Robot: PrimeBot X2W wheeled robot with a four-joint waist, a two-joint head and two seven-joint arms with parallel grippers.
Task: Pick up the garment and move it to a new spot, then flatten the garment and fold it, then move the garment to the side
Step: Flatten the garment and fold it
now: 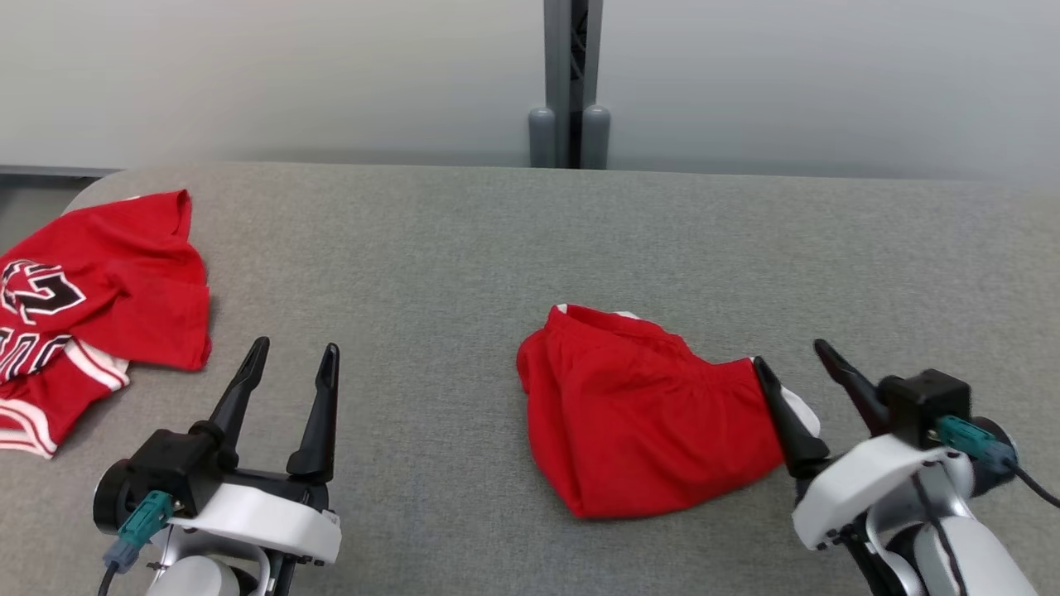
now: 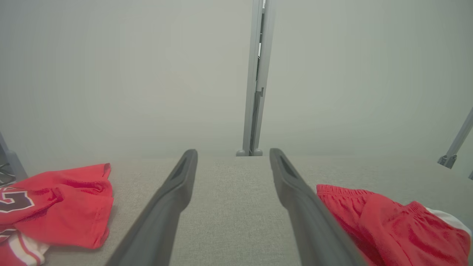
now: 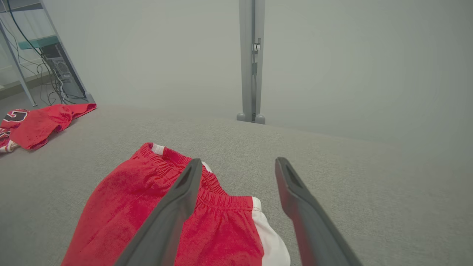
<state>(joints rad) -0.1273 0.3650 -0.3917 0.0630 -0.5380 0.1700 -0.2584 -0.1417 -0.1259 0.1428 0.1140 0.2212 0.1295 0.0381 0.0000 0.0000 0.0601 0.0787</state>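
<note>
The garment (image 1: pixel 124 281), a red jersey with black-and-white lettering and striped trim, lies crumpled at the table's far left edge; it also shows in the left wrist view (image 2: pixel 66 207) and the right wrist view (image 3: pixel 40 123). My left gripper (image 1: pixel 296 346) is open and empty, hovering just right of the garment, its fingers over bare table (image 2: pixel 232 152). My right gripper (image 1: pixel 787 352) is open and empty too, at the right edge of the red shorts (image 1: pixel 646 422), with its left finger over their waistband (image 3: pixel 238 160).
The red shorts (image 2: pixel 388 221) with white trim lie bunched in the middle of the grey felt table (image 1: pixel 497 248). A grey post (image 1: pixel 571 83) stands behind the far edge. A rack with cables (image 3: pixel 55 66) stands beyond the left end.
</note>
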